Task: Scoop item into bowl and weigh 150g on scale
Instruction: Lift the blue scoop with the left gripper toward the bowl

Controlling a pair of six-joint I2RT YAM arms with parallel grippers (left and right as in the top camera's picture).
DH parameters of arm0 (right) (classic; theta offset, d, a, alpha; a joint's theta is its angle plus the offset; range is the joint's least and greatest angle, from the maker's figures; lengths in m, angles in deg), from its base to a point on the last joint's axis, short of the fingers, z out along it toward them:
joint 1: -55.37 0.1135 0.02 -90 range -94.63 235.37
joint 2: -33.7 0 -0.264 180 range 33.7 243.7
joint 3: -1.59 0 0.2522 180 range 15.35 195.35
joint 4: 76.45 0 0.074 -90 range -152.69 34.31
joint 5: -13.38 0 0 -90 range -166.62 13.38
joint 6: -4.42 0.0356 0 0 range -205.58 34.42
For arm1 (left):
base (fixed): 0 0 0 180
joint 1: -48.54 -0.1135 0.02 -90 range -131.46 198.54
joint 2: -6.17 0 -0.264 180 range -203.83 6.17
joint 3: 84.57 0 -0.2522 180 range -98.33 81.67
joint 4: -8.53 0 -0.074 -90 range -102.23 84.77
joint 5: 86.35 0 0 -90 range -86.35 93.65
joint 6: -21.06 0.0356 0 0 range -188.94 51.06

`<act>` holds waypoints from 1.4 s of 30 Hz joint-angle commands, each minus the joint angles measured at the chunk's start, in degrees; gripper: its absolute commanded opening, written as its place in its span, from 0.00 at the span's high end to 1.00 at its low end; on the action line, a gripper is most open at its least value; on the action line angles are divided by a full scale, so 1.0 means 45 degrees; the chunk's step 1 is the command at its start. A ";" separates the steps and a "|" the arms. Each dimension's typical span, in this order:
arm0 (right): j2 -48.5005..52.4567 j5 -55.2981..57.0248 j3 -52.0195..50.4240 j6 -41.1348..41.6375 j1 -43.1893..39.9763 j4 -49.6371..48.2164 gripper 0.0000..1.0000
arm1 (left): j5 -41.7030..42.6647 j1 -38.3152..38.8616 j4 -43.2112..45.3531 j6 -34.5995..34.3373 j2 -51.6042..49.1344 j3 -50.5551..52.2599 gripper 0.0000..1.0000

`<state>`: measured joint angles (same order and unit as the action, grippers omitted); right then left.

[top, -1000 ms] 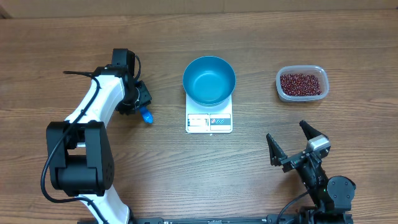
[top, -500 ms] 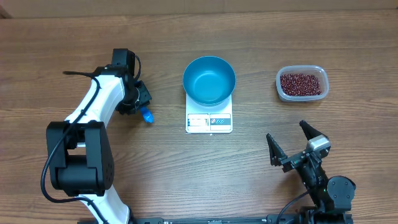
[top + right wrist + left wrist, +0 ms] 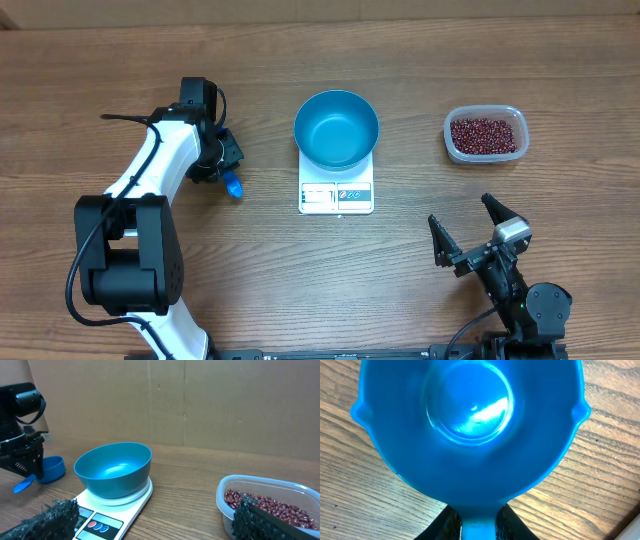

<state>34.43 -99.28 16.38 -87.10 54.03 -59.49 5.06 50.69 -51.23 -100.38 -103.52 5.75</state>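
Empty blue bowl [image 3: 336, 128] sits on the white scale [image 3: 336, 197]. Well apart to its right, a clear tub [image 3: 512, 114] holds red-brown beans [image 3: 484, 134]. Left gripper [image 3: 479, 522] pinches the empty blue scoop [image 3: 470, 425] by its handle; right gripper [image 3: 463, 216] gapes wide, holding nothing.

No word, brand or number can be read anywhere. The scale [image 3: 336, 196], at the middle of the overhead frame, has a strip along its lower edge with a pale display window and a printed panel beside it, but the marks there are too small to make out. In the right wrist view the same strip [image 3: 97, 524] sits at the lower left and shows one red and two blue round buttons, with no legible lettering and no digits visible on the display.
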 commanded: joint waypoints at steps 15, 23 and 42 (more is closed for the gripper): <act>-0.0097 0.0010 -0.0131 0.0000 0.0058 -0.0015 0.00 | -0.0073 0.0000 0.0000 -0.0068 -0.0029 -0.0262 0.84; -0.0097 0.0010 -0.0131 0.0000 0.0058 -0.0015 0.00 | 0.0189 0.0000 -0.0321 -0.0063 0.0510 -0.1132 0.80; -0.0097 0.0010 -0.0131 0.0000 0.0058 -0.0015 0.00 | 0.7577 -0.1447 -0.1350 -0.1549 0.2142 -0.3575 0.80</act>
<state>34.43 -99.28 16.38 -87.10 54.03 -59.49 27.92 45.34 -57.35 -104.51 -95.52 -9.16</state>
